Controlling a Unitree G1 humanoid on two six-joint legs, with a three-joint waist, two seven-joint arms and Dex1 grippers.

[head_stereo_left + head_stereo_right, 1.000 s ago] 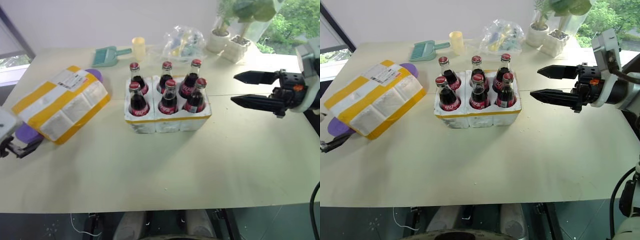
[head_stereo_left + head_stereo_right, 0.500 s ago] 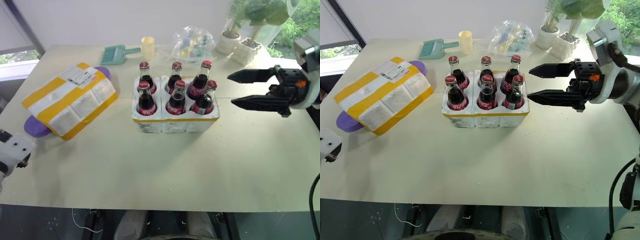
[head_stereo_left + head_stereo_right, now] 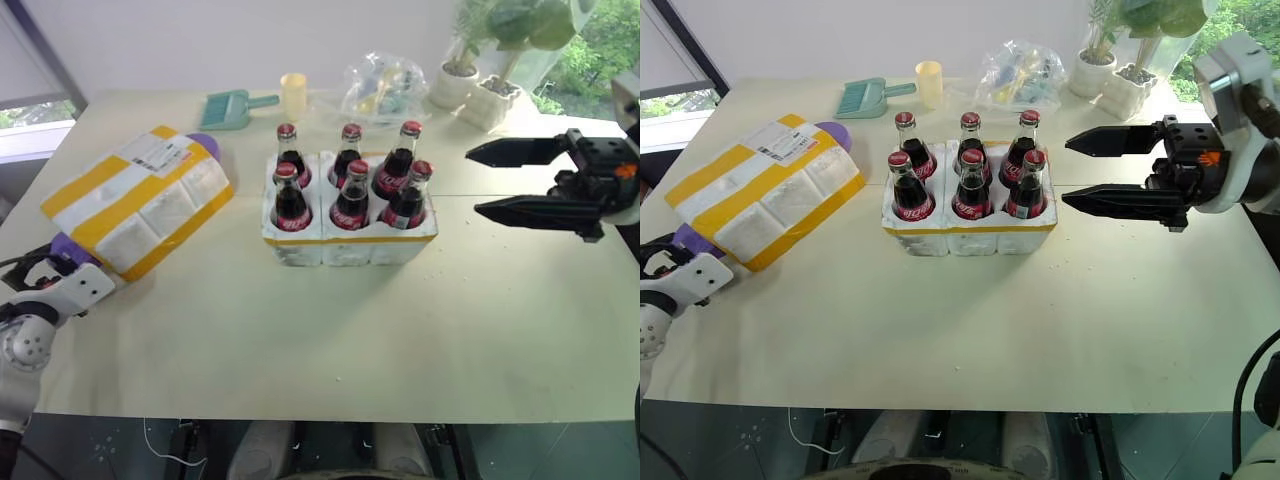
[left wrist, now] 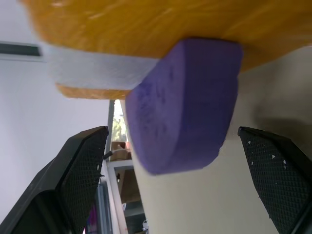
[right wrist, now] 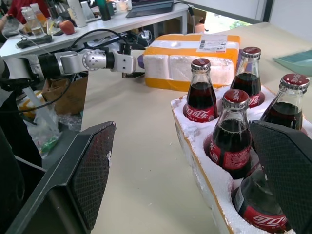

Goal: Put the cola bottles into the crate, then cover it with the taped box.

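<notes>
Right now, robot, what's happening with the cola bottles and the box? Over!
Both grippers open, empty: left gripper at the purple pad under the taped box, right gripper beside the crate. Six cola bottles in crate. Box not yet on.

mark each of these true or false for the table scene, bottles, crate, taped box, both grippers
1. All six cola bottles stand in the crate. True.
2. The taped box already covers the crate. False: it lies on the table, left of the crate, resting on a purple object.
3. The right gripper holds a bottle. False: it is open and empty, right of the crate.
4. The left gripper is open, with the purple object's end between its fingers. True.
5. A green dustpan lies on top of the taped box. False: it lies on the table behind it, beside a yellow cup.
</notes>
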